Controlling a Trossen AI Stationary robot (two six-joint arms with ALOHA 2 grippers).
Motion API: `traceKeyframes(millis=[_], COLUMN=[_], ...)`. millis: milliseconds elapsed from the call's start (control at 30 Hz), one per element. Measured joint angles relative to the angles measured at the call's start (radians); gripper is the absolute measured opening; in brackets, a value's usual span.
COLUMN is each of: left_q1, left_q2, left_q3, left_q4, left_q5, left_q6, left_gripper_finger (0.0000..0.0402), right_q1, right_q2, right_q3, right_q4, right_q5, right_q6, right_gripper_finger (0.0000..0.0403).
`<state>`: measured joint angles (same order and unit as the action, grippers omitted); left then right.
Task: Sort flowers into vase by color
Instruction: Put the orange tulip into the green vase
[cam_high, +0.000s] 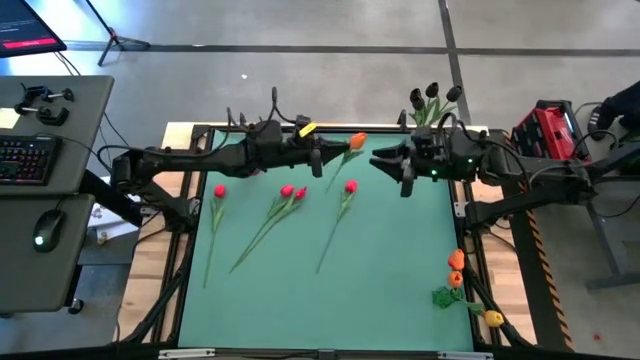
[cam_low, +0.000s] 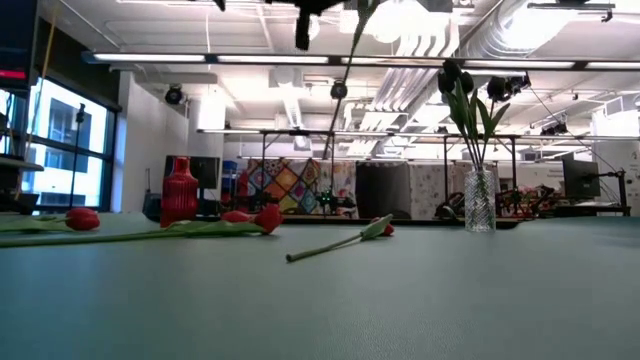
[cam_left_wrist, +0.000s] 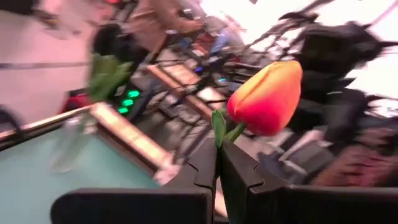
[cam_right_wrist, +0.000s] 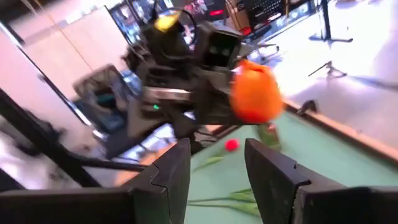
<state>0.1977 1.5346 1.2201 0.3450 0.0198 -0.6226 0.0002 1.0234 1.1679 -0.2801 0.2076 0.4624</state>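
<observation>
Green counter below, the left gripper has its jaws clenched on an orange tulip, head just beyond them; the right gripper, jaws released, faces it.

A robotics lab or workshop is shown. A green-topped work table is set on a bare concrete floor, flanked by a grey desk with a black keyboard and mouse. Exposed ceiling ducts and strip lights are seen overhead.
</observation>
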Motion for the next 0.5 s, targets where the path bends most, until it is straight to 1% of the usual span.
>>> traceKeyframes(millis=[167,333,500], left_q1=[-0.025,-0.043,-0.065], left_q2=[-0.001,-0.001,0.001], left_q3=[0.000,0.000,0.000], left_q4=[0.081,0.112,0.116], left_q5=[0.005,0.004,0.003], left_q6=[-0.004,-0.020,-0.012], left_gripper_finger=[0.0001,0.0001,0.0000], right_q1=[0.001,0.000,0.000], right_q2=[0.017,0.023,0.033], right_q3=[-0.001,-0.001,0.000], right_q4=[-0.011,0.046,0.106], right_q5=[-0.001,0.027,0.028], right_q6=[-0.124,-0.170,-0.218], right_gripper_finger=[0.0142,0.0142,0.0142])
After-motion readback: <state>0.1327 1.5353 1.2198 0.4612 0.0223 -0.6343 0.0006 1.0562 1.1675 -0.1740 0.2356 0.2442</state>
